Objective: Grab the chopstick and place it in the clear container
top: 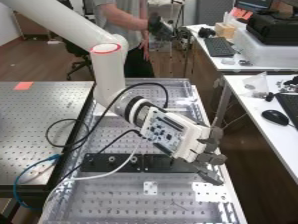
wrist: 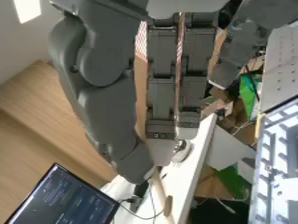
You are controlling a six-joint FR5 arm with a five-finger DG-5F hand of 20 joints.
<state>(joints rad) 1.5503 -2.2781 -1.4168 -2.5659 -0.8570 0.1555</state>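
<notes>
Far left: one perforated metal table (top: pixel 40 110), bearing an orange-red square (top: pixel 23 86) near its far edge. One blue cable (top: pixel 18 192), looped down past the table's near right corner.

Next: my white arm (top: pixel 110 75), slanting down over the bench from the upper left, a red ring round it. One black cable (top: pixel 144 83), arched beside my wrist.

Centre: one perforated bench (top: pixel 113 200), crossed by a black bar (top: pixel 153 163); nearer, a small white plate (top: pixel 150 188) and, to its right, a wider one (top: pixel 209 192).

Right of centre: one hand (top: pixel 176 135), mine, tilted down to the right, raised above the bench's right side. Condition: clamped, thumb (wrist: pixel 110 110) meeting fingers (wrist: pixel 163 90) at the tips. Contents: one chopstick (wrist: pixel 162 192), slim, pale, wooden by its look, pinched at those tips and jutting out beyond them.

Right: one white desk (top: pixel 246 110), bearing a piece of clear plastic (top: pixel 256 82), a black mouse (top: pixel 274 117) and a dark keyboard (top: pixel 291 105). One lit screen (wrist: pixel 63 200), in the wrist view, well apart from the bench.
</notes>
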